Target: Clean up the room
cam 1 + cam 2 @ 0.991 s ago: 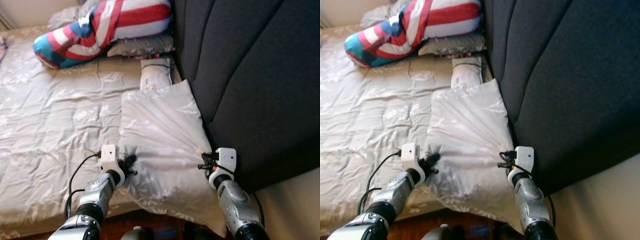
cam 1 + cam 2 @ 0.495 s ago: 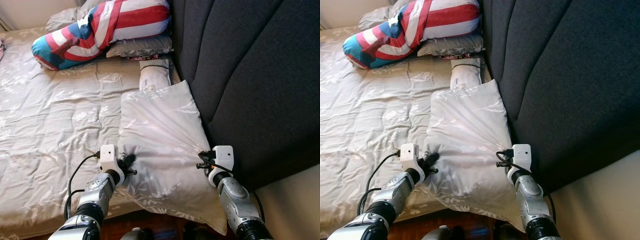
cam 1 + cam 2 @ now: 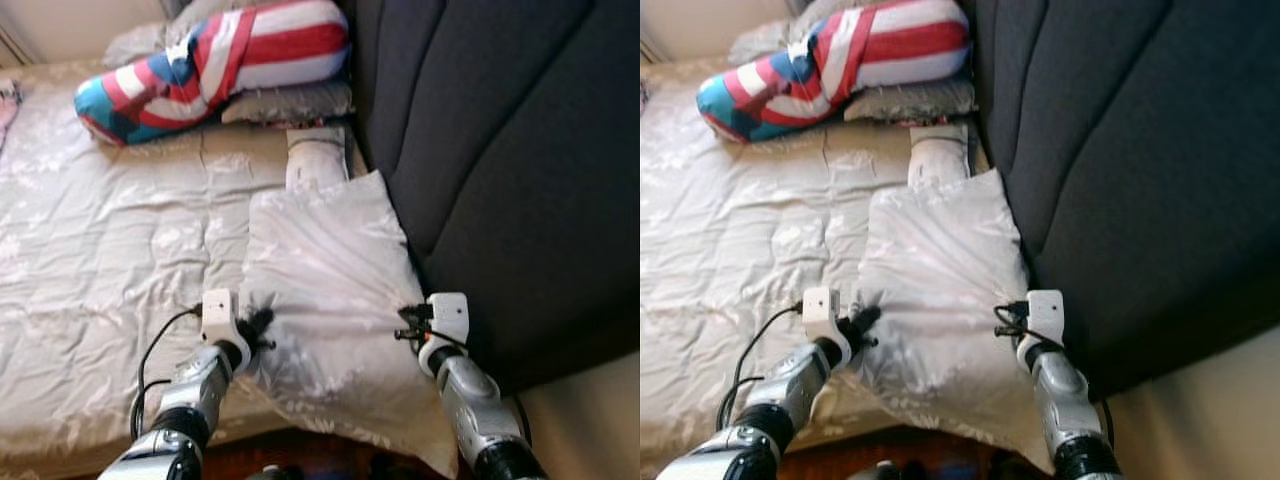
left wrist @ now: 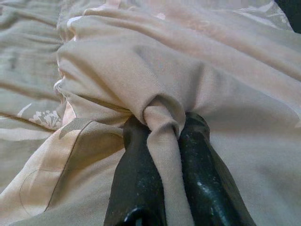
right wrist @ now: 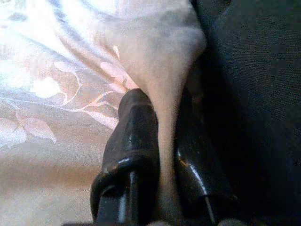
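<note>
My left fingers (image 4: 162,155) and right fingers (image 5: 157,155) each pinch a fold of the pillow (image 3: 325,270), which lies on the bed (image 3: 100,250) against the headboard (image 3: 500,150). Move both together; uneven pull risks slipping.

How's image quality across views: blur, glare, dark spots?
Eye views: soft motion blur, sun glare washing out the bedspread and pillow. Left wrist view: evenly lit, left gripper sharp on pinched fabric. Right wrist view: blown highlights on the cloth, headboard side very dark, right gripper shadowed.
</note>
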Available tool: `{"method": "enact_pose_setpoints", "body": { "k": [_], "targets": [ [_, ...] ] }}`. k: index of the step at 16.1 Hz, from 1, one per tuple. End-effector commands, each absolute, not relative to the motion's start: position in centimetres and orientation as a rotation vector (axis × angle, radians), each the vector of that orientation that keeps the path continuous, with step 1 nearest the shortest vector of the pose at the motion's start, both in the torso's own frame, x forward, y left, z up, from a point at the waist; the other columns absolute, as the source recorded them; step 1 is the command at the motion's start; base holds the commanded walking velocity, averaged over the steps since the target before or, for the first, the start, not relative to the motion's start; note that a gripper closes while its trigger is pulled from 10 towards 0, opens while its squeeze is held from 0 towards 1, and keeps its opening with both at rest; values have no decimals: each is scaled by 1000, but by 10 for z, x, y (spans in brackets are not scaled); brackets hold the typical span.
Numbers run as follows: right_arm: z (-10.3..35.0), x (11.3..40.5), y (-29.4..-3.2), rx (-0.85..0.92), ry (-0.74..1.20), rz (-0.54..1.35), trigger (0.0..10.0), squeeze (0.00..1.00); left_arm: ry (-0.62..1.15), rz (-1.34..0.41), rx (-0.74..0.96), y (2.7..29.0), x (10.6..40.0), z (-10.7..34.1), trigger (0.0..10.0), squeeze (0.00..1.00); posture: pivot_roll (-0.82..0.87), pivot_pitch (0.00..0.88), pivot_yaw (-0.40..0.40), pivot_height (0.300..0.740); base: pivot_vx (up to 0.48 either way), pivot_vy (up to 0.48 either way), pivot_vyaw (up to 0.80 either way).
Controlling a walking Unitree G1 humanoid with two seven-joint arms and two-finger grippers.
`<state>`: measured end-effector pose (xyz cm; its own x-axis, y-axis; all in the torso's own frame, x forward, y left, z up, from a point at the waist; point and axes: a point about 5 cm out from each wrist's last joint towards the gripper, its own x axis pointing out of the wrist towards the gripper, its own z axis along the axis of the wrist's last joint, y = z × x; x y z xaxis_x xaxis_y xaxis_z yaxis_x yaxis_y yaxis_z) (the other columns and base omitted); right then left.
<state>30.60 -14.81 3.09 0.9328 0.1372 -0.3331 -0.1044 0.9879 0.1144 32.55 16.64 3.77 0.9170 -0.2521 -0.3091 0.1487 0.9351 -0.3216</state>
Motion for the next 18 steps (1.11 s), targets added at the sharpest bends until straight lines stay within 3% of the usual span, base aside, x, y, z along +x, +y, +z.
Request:
{"method": "enact_pose_setpoints", "body": {
  "k": [1, 12, 18],
  "targets": [
    [35, 307, -147, 87, 313, 130, 10000, 0, 240, -220, -300, 166, 337, 59, 10000, 0, -66, 219, -13, 740, 319, 0, 0],
    [31, 306, -149, 92, 337, 106, 10000, 0, 250, -252, -268, 161, 335, 57, 10000, 0, -61, 226, -11, 740, 302, 0, 0],
    [29, 307, -168, 69, 359, 4, 10000, 0, 204, -274, -319, 158, 335, 62, 10000, 0, -56, 226, -8, 740, 0, 0, 0]
  ]
}}
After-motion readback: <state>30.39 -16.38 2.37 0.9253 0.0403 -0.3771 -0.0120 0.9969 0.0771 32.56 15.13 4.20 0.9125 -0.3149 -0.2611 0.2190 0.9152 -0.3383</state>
